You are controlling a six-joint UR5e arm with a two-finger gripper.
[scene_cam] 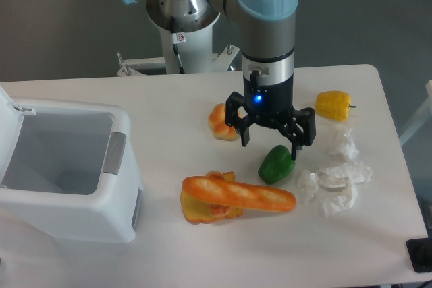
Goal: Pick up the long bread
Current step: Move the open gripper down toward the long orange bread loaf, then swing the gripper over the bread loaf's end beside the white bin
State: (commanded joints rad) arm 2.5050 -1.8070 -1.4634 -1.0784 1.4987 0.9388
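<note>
White and wide, the surface [169, 106] sits before a grey wall. At its left stands a white bin [64, 166], lid up. Right of it, toward the front edge, lies the long bread [239, 194]: slim, glossy, orange-golden, with paler slashes and tapered ends, resting across a squarish toast slice [201, 210]. Behind it sits a small orange bun [220, 122]. My tool [269, 142] hangs over the middle, fingers spread wide and holding nothing, well apart from the bread. A green pepper [276, 164] lies just below the finger on the right in this view. Farther right are crumpled white tissues [335, 181] and a yellow pepper [333, 105].
</note>
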